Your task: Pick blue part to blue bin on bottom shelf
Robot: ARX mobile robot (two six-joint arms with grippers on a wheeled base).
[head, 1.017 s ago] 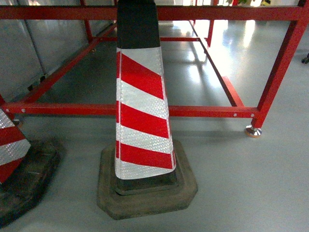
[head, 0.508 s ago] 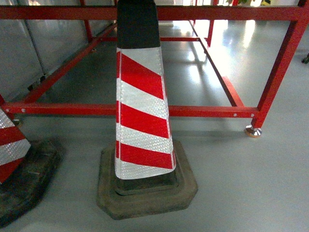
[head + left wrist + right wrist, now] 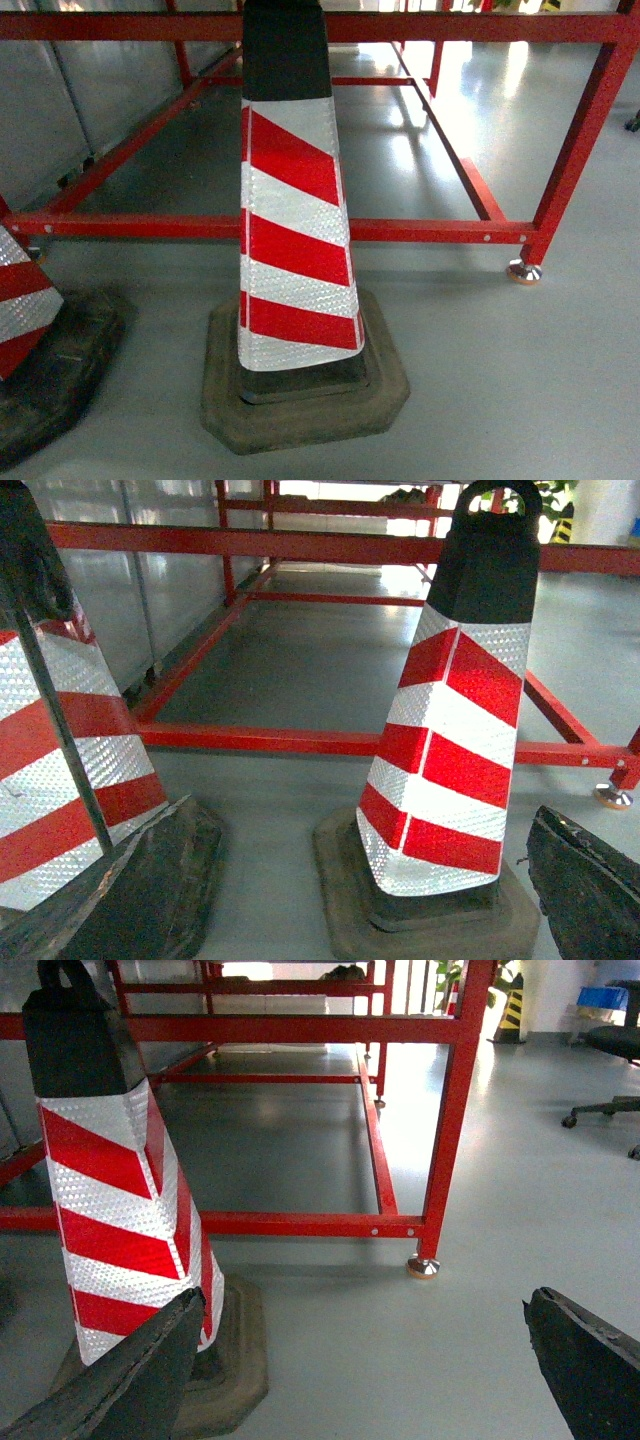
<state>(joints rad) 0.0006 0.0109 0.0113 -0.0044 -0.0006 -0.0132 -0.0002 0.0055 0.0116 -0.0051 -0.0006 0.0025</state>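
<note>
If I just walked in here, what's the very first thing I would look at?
The tall traffic cone with red and white stripes, standing on the grey floor right in front of the robot. A second striped cone peeks in at the left edge. Behind them both runs a bright red metal frame, low across the shiny floor.

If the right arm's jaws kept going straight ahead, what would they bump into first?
Probably nothing soon: between the open right gripper there is only bare grey floor. Farther on stands the red frame's leg. The striped cone sits off to the left. Depth is hard to judge.
</note>
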